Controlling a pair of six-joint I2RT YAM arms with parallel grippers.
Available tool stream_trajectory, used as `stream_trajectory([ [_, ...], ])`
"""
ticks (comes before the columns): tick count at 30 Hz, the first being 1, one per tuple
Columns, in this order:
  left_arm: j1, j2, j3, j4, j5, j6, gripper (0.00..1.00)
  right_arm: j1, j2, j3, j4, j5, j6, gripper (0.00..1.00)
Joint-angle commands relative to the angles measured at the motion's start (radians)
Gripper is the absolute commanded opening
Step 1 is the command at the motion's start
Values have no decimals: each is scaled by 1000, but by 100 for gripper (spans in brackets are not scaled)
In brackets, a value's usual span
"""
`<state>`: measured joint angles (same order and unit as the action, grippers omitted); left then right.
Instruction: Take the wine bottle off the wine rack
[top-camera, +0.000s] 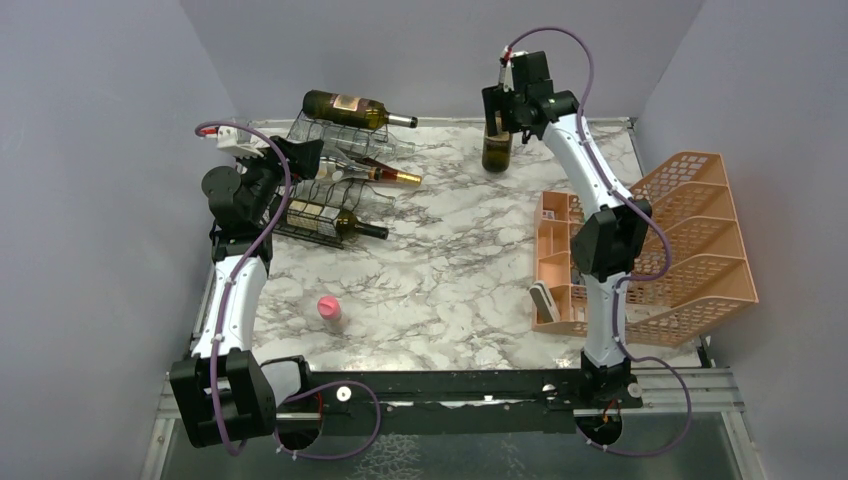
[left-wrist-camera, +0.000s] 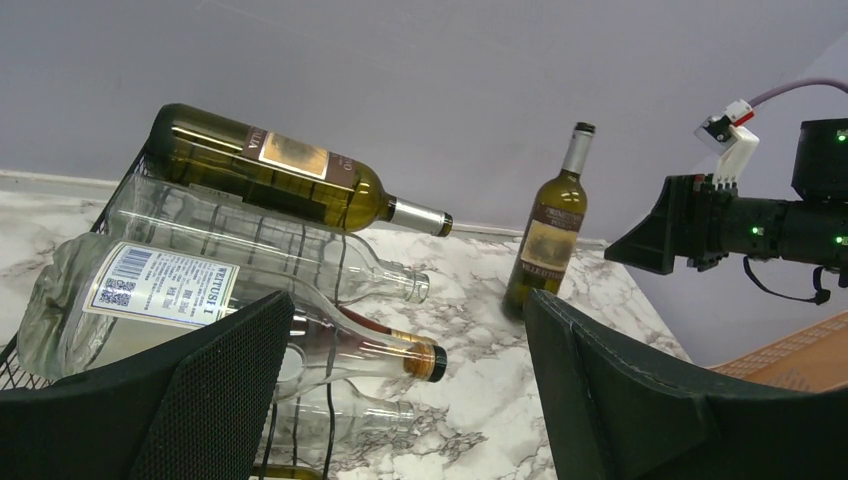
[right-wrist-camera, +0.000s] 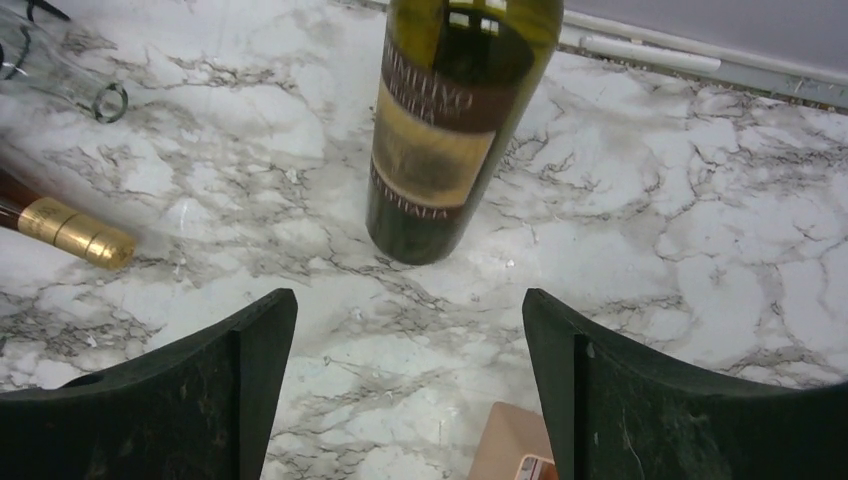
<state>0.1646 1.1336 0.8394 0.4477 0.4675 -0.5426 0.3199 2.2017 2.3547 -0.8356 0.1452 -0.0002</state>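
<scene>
Your right pincer (right-wrist-camera: 405, 330) stands wide open and holds nothing. The wine bottle (right-wrist-camera: 440, 150) stands upright on the marble counter (top-camera: 450, 260) just beyond its fingers, near the back wall and well apart from the wine rack (top-camera: 345, 135). Your left pincer (left-wrist-camera: 408, 310) is open and empty too, close against the rack (a green bottle (top-camera: 350, 108) lies across the top, clear bottles (left-wrist-camera: 160, 290) below).

Glossy glass wine bottle (right-wrist-camera: 410, 232) with paper label (right-wrist-camera: 432, 150) — smooth marble-look table (top-camera: 450, 275), wire wine rack (top-camera: 318, 130).
</scene>
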Motion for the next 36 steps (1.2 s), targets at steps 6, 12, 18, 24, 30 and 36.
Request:
stream_trajectory([
  [6, -7, 22, -10, 45, 28, -14, 90, 1, 88, -111, 426, 41, 78, 93],
  [12, -14, 52, -3, 52, 52, -28, 89, -1, 224, -73, 570, 213, 116, 94],
  [18, -13, 62, -2, 55, 59, -38, 89, -20, 262, -95, 560, 262, 144, 95],
  [24, -14, 69, -2, 63, 69, -51, 89, -33, 275, -102, 471, 195, 208, 95],
  [30, -14, 74, -3, 69, 71, -56, 89, -33, 261, -158, 400, 198, 229, 93],
  [36, -13, 71, -6, 72, 72, -60, 89, -33, 186, -293, 382, 86, 244, 81],
])
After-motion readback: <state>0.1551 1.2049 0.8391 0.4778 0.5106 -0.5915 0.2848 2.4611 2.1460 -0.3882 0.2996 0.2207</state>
